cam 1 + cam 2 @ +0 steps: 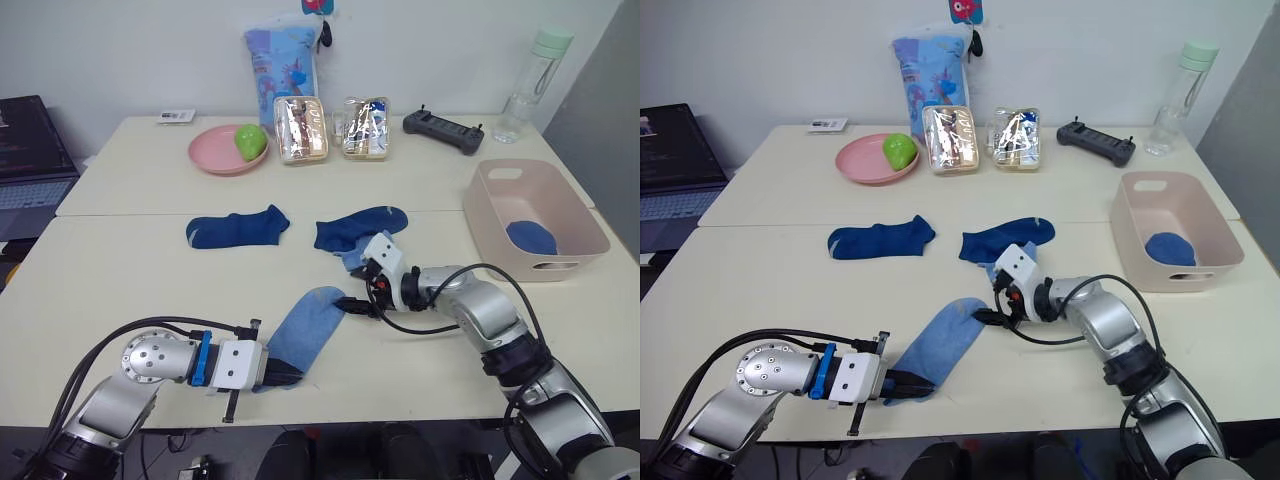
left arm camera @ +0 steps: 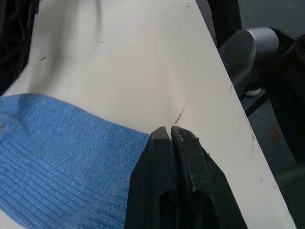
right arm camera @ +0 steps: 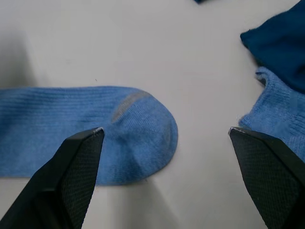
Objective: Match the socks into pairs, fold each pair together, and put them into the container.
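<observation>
A light blue sock (image 1: 305,330) lies slantwise near the table's front edge. My left gripper (image 1: 287,376) is shut on its near cuff end; the left wrist view shows the black fingers (image 2: 170,143) pressed together at the sock's edge (image 2: 57,157). My right gripper (image 3: 166,130) is open just above the sock's toe (image 3: 143,129), fingers wide apart and holding nothing. Behind it a dark blue sock (image 1: 360,228) lies partly over a second light blue sock (image 1: 352,258). Another dark blue sock (image 1: 237,228) lies flat to the left. The pink container (image 1: 495,205) at right holds a folded blue bundle (image 1: 530,237).
Along the back stand a pink plate (image 1: 212,155) with a green fruit (image 1: 250,140), two clear snack boxes (image 1: 300,130), a blue bag (image 1: 282,55), a black controller (image 1: 442,128) and a bottle (image 1: 530,85). A laptop (image 1: 30,160) sits beyond the table's left edge.
</observation>
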Robot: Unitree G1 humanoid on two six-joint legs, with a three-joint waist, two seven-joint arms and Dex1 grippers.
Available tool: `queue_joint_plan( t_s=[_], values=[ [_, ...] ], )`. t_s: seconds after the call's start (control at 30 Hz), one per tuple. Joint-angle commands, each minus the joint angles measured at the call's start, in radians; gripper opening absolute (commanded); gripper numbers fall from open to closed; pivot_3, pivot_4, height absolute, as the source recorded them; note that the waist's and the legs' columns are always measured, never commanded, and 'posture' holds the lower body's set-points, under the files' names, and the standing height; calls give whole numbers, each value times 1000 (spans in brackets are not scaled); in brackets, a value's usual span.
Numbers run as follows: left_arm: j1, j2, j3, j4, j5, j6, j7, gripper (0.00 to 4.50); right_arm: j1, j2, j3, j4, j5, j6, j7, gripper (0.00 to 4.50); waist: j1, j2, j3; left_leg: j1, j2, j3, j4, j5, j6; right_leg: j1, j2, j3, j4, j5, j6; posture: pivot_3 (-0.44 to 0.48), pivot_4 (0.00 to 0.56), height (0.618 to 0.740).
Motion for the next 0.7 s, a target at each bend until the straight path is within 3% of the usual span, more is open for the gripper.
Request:
queue_joint_plan(
  t_s=[0.03,0.33,0.53,0.7],
  values=[
    [9,7,23,-29,0,-1,20,0,-24,14,13,10,-19,-46,31,3258,-1,0,0,0,0,0,0,0,0,0,0,0,0,0,0,0,150,740],
    [5,-2,13,-28,-1,-1,43,0,25,18,-26,-30,3,-18,53,121,-1,0,0,0,0,0,0,0,0,0,0,0,1,0,0,0,150,740],
    [-48,-41,-18,-37,-9,43,54,0,12,39,-82,-16,7,-31,23,56,0,0,0,0,0,-1,0,0,0,0,0,0,1,0,0,0,150,740],
    [-175,-153,-71,-18,-26,177,85,0,-75,77,-60,113,-30,-118,44,56,-1,0,0,1,0,0,1,0,0,0,1,-1,3,0,0,0,150,740]
  ],
)
